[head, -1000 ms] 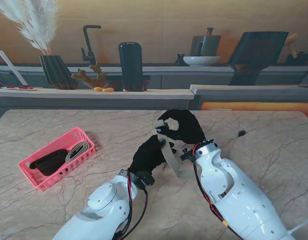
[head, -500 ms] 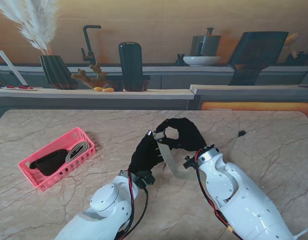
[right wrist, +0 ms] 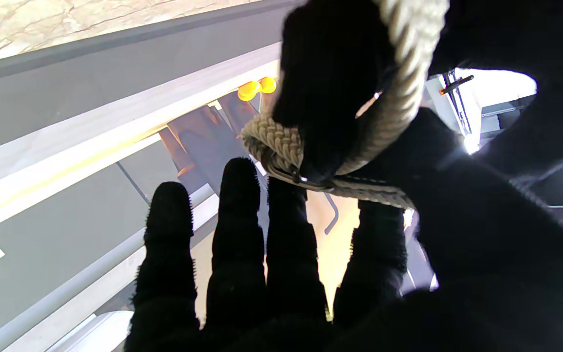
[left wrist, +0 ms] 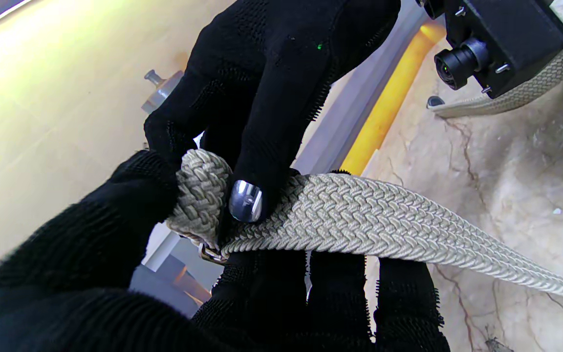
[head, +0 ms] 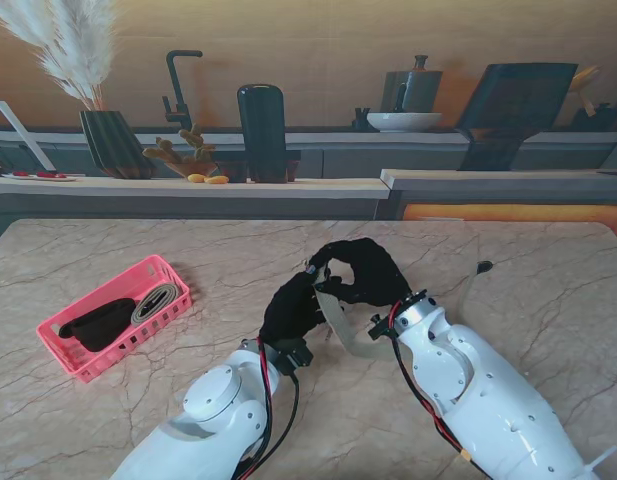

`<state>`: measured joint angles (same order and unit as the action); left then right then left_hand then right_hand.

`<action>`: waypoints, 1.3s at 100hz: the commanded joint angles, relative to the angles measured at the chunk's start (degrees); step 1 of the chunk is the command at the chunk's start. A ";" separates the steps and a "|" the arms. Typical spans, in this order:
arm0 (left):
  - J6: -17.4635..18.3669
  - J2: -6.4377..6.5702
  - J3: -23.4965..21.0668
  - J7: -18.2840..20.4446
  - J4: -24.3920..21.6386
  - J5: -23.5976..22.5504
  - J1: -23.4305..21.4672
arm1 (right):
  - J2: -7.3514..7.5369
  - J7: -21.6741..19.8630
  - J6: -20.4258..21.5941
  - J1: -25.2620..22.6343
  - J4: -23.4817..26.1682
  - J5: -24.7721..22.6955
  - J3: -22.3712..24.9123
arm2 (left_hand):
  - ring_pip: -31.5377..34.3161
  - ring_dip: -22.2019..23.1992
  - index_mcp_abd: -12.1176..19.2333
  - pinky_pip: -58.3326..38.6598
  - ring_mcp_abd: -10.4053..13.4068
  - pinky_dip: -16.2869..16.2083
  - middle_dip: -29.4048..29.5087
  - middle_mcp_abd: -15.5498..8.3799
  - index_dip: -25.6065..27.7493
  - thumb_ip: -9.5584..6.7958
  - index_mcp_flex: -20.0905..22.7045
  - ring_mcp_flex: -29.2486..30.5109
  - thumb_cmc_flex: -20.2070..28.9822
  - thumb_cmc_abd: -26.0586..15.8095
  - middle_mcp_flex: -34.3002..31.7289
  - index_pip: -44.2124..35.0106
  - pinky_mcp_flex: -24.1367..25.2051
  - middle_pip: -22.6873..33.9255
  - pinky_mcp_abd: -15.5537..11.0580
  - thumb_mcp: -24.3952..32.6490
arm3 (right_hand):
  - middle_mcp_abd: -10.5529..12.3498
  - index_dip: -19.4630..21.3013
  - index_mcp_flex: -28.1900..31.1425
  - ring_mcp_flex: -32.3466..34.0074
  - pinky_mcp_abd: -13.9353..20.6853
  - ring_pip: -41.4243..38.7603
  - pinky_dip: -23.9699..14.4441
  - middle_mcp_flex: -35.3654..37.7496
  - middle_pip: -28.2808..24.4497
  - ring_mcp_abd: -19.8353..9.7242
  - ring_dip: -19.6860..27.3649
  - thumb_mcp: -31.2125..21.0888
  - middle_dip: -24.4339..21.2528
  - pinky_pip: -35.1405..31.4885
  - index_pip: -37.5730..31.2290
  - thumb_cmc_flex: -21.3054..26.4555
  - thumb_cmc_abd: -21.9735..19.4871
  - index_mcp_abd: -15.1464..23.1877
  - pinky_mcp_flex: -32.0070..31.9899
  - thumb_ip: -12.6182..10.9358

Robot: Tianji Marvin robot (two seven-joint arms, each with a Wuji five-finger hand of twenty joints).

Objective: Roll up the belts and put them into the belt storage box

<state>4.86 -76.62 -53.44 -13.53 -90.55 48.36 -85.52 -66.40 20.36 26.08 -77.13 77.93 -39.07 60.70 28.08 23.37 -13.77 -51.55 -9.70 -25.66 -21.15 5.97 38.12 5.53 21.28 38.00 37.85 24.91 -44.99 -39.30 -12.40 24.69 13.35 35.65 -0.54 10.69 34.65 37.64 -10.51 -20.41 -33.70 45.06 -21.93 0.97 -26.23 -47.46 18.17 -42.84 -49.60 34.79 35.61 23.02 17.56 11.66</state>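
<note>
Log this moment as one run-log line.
phase: rolling start | left hand: shut on beige belt | right hand: shut on beige belt | pink box: two rolled belts inside

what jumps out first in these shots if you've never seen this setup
Two black-gloved hands meet mid-table, the left hand and right hand both pinching the rolled end of a beige woven belt. Its free tail trails over the marble toward the right. At far left sits a pink box already holding rolled belts.
</note>
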 commanded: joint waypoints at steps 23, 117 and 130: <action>-1.55 -0.65 -0.85 -1.72 -1.62 -1.50 0.68 | 0.82 0.25 1.49 -1.79 0.08 -3.79 0.55 | 6.98 3.12 14.66 -6.57 1.65 -2.46 -12.95 -3.80 0.85 0.79 0.33 7.11 22.35 -1.35 -11.31 -7.29 -4.92 -4.53 -2.73 2.82 | -1.64 6.34 1.83 0.80 0.45 0.44 -1.25 0.69 -4.65 -1.14 -0.82 -4.42 1.22 0.13 4.19 -5.98 3.19 -2.90 -0.11 -2.87; 2.65 0.37 4.12 -0.41 7.62 -28.92 4.88 | 3.10 -24.25 -10.63 -6.09 13.84 14.06 11.62 | 16.45 13.33 16.20 -12.25 0.31 -3.93 -20.81 -0.87 5.70 1.65 6.72 11.86 33.79 -7.56 -6.35 -15.80 -10.41 1.27 -0.99 -4.17 | -9.74 14.34 -14.93 5.85 7.08 -20.17 -10.30 -19.95 -5.30 -1.07 -13.71 6.58 1.30 -11.78 25.89 -9.27 -1.09 -26.39 10.45 -6.74; 4.01 0.79 4.78 0.38 8.00 -31.09 5.10 | 3.46 -29.40 -13.77 -4.86 12.55 20.69 11.02 | 16.16 13.38 16.29 -12.01 0.17 -3.85 -20.54 -0.80 5.81 1.70 6.86 11.78 34.06 -7.74 -6.28 -15.77 -10.30 1.46 -0.79 -4.54 | -10.95 14.63 -13.59 6.38 7.36 -21.87 -10.70 -19.87 -6.07 -1.44 -14.35 5.70 1.49 -12.31 27.39 -6.53 0.42 -27.09 11.49 -6.39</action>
<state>8.56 -75.97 -48.91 -13.80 -82.53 17.25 -80.18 -63.08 -8.88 12.26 -82.81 91.75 -18.80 72.14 42.87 35.39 -3.53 -62.25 -10.50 -28.60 -40.33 7.48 41.53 7.24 24.22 47.62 65.12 24.15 -49.83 -48.21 -21.90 19.39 12.40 29.95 -10.97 24.94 20.83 42.44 -5.92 -40.39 -42.33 26.37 -26.55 1.05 -39.54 -40.75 19.15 -53.06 -23.55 26.43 33.90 -3.88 28.04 6.75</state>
